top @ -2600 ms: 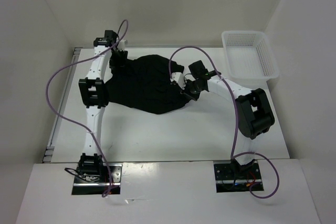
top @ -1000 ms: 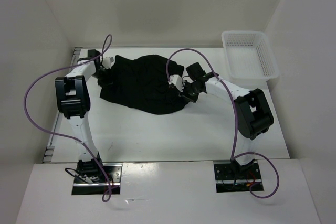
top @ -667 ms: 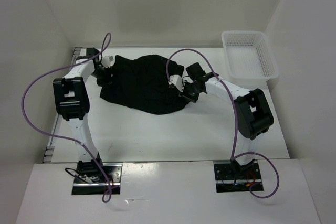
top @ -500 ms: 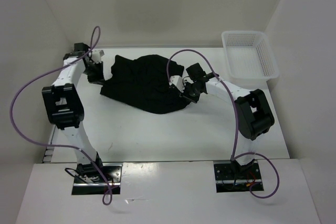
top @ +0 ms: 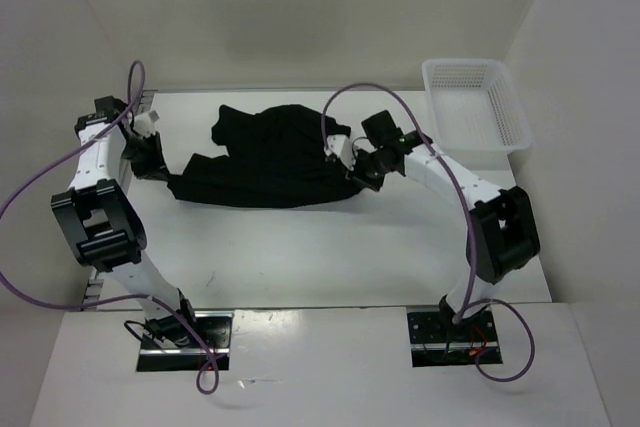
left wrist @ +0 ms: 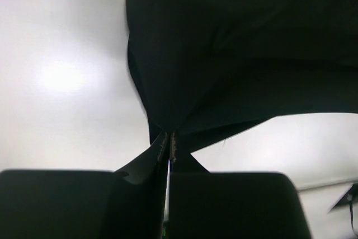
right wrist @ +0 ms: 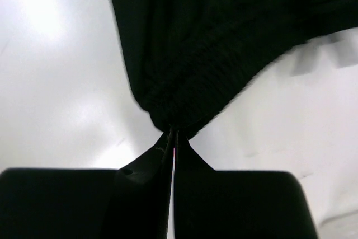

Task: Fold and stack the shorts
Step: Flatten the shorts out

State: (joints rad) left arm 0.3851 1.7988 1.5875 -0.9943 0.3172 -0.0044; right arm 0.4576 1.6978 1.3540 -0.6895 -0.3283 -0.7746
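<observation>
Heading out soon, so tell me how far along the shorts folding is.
Done: nothing folded; the shorts lie rumpled on the table. In hand: the left gripper and right gripper are each shut on an edge, cloth stretched between them. Left: folding and stacking.

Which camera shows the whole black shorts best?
The top external view: there the shorts show whole, stretched out wide. The wrist views show only bunched cloth pinched in the left hand and the right hand.

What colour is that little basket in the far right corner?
The basket is white, a mesh of small holes; the top external view shows it best.
</observation>
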